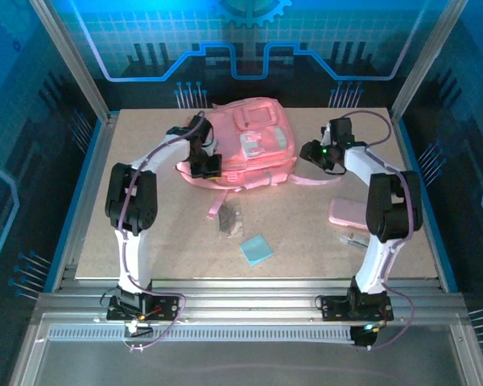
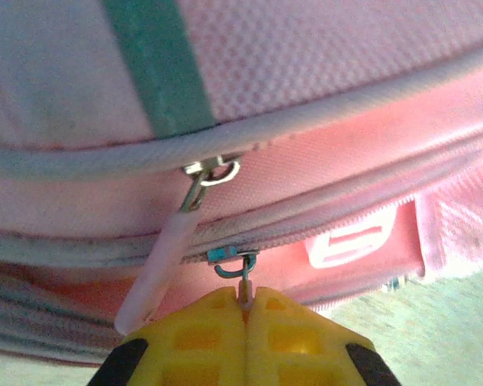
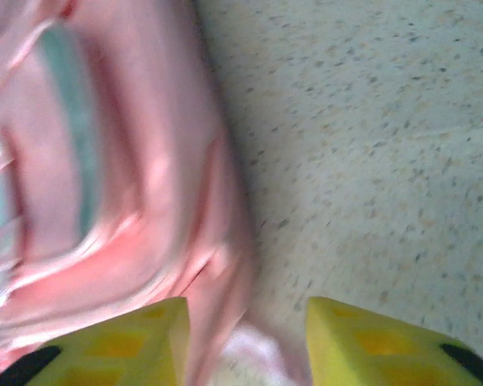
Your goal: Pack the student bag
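Note:
The student bag (image 1: 249, 145), a big pink backpack, lies at the back middle of the table. My left gripper (image 1: 205, 165) is at the bag's left side. Its yellow jaws (image 2: 247, 310) are shut on the small pull tab (image 2: 246, 288) of a zipper slider on the bag (image 2: 330, 72). A second zipper with a long white pull (image 2: 157, 273) hangs just to the left of it. My right gripper (image 1: 312, 153) is at the bag's right side. Its jaws (image 3: 245, 338) stand open, with the bag's blurred edge (image 3: 145, 201) by the left finger and a pale pink strap (image 3: 258, 354) below the gap.
On the table in front of the bag lie a blue pad (image 1: 256, 250), a dark small item (image 1: 228, 221) and the end of a pink bag strap (image 1: 213, 211). A small flat pink case (image 1: 348, 213) and a small clear item (image 1: 354, 240) lie by the right arm. Frame posts stand at the table's corners.

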{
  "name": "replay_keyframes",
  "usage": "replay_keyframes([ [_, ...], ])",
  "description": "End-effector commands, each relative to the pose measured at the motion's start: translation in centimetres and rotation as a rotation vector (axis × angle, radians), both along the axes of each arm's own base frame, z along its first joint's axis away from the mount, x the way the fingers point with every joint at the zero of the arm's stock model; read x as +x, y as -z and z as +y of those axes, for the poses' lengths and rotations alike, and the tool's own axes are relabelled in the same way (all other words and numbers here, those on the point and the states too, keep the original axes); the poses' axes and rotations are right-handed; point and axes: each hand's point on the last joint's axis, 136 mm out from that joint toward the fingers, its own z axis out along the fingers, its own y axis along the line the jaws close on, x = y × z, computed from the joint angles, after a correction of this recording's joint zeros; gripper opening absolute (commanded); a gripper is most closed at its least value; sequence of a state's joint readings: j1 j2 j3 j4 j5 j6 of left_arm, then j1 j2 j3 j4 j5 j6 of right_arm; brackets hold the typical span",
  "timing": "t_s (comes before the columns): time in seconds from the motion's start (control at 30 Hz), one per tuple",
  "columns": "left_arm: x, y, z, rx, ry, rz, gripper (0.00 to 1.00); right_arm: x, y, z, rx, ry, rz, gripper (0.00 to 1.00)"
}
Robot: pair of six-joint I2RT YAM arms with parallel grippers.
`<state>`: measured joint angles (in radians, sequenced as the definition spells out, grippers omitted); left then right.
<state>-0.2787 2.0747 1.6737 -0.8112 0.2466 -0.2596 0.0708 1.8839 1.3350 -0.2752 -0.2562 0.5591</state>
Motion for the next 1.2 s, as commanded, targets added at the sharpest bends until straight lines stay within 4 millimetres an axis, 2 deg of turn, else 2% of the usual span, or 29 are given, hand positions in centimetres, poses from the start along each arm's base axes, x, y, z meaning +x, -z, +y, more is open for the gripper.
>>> replay_keyframes([
  [0.0,-0.8,-5.4,-5.8,-0.169,0.062,-0.040,0.00,-2.5,-3.8,1.7,0.078,-0.024,-0.026,0.48],
  [0.13,-1.0,-7.0,-8.9,-0.176,0.114,-0.066,0.00,-5.1,-4.4,2.9,0.127,0.037,0.062,0.52],
  [0.2,-1.0,-7.6,-10.1,-0.177,0.136,-0.081,0.00,-6.3,-4.5,5.3,0.221,-0.004,0.088,0.53],
  [0.33,-1.0,-9.2,-11.7,-0.183,0.164,-0.115,0.00,-7.3,-4.4,9.1,0.315,-0.037,0.100,0.53],
  [0.47,-1.5,-9.7,-12.1,-0.161,0.189,-0.124,0.00,-6.5,-4.0,11.1,0.398,-0.013,0.120,0.53],
  [0.7,-2.5,-7.8,-12.5,-0.151,0.210,-0.100,0.00,-4.6,-1.6,13.5,0.535,0.060,0.178,0.54],
  [0.87,-3.1,-7.4,-13.7,-0.178,0.238,-0.089,0.00,-4.1,0.0,16.4,0.534,0.038,0.226,0.56],
  [0.97,-3.3,-7.8,-14.5,-0.200,0.255,-0.098,0.00,-4.1,1.6,17.9,0.517,0.040,0.258,0.56],
  [1.03,-3.4,-8.0,-14.8,-0.216,0.260,-0.098,0.00,-3.6,2.6,18.0,0.522,0.070,0.259,0.52],
  [1.07,-3.5,-8.1,-14.9,-0.220,0.263,-0.097,0.00,-3.3,2.8,17.8,0.526,0.084,0.247,0.44],
  [1.13,-3.5,-8.0,-14.6,-0.209,0.265,-0.098,0.00,-2.7,3.3,17.3,0.505,0.106,0.229,0.19],
  [1.17,-3.6,-7.9,-14.3,-0.192,0.265,-0.101,0.00,-2.4,3.1,17.0,0.495,0.105,0.215,0.10],
])
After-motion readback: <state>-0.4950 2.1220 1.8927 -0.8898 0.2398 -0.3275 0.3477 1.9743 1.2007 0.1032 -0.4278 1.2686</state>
